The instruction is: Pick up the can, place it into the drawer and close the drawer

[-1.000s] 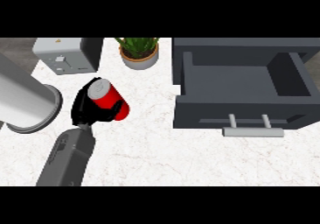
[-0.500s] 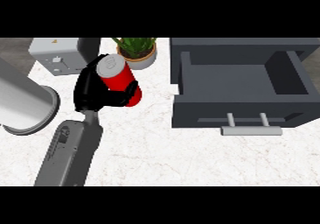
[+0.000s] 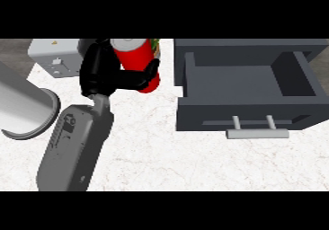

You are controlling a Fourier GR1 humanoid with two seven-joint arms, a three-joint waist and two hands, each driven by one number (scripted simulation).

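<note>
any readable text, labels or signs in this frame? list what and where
No text reads as words or numbers.
Toaster: a small yellow mark on its top, too small to read.
Forearm casing: a faint outlined mark near the wrist end, not legible.
Red can, held in the left robot hand: no label shows.
Drawer: plain, no markings.

Steep head view over counter [image 3: 193,157]

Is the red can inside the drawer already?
No, the red cylindrical can is held in the black left robot hand, left of the open dark grey drawer.
</note>
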